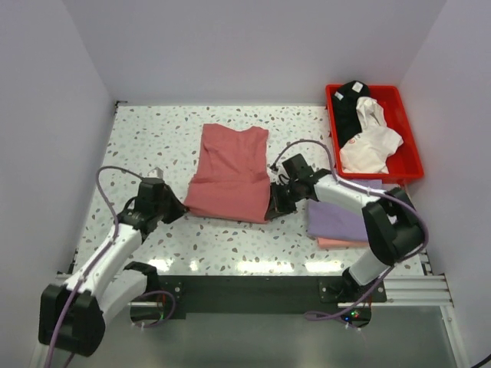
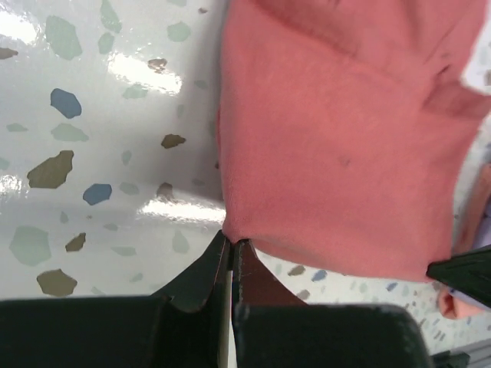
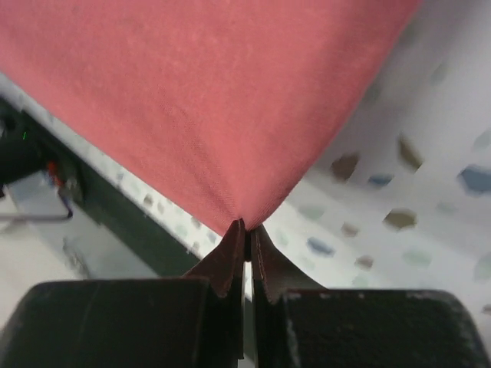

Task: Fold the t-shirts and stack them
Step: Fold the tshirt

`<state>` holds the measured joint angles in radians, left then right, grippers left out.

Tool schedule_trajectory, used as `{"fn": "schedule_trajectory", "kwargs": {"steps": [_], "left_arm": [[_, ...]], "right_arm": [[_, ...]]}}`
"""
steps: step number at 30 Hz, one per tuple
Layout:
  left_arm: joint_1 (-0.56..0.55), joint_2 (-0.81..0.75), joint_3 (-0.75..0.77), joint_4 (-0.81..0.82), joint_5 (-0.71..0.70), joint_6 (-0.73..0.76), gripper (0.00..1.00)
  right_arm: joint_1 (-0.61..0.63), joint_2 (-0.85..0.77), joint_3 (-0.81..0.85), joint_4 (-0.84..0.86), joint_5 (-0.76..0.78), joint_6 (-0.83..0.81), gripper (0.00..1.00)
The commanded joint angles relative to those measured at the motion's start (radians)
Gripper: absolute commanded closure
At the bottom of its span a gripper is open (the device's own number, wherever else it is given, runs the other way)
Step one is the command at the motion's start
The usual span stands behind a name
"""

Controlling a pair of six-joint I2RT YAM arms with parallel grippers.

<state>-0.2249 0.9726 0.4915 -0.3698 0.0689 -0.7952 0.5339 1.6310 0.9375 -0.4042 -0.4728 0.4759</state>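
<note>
My left claw and right claw each pinch a near hem corner of the dusty red soft-cloth t-shirt, only its far part lying on the speckled counter. Best to lift both evenly, hem taut, then fold toward the collar.

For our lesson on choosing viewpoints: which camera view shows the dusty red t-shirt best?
The top external view: it alone shows the whole red t-shirt. The left wrist view shows only part of the shirt; the right wrist view only the corner in the right gripper.
</note>
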Motion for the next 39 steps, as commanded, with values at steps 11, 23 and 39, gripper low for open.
{"fn": "schedule_trajectory", "kwargs": {"steps": [11, 23, 39], "left_arm": [[0.002, -0.476, 0.288, -0.452, -0.066, 0.002, 1.00], [0.002, -0.370, 0.317, -0.331, -0.107, -0.012, 1.00], [0.004, -0.007, 0.321, -0.048, -0.155, 0.004, 1.00]], "right_arm": [[0.054, -0.298, 0.144, -0.742, -0.432, -0.281, 1.00], [0.005, -0.295, 0.178, -0.703, -0.480, -0.243, 1.00], [-0.149, -0.129, 0.254, -0.352, -0.445, -0.071, 1.00]]}}
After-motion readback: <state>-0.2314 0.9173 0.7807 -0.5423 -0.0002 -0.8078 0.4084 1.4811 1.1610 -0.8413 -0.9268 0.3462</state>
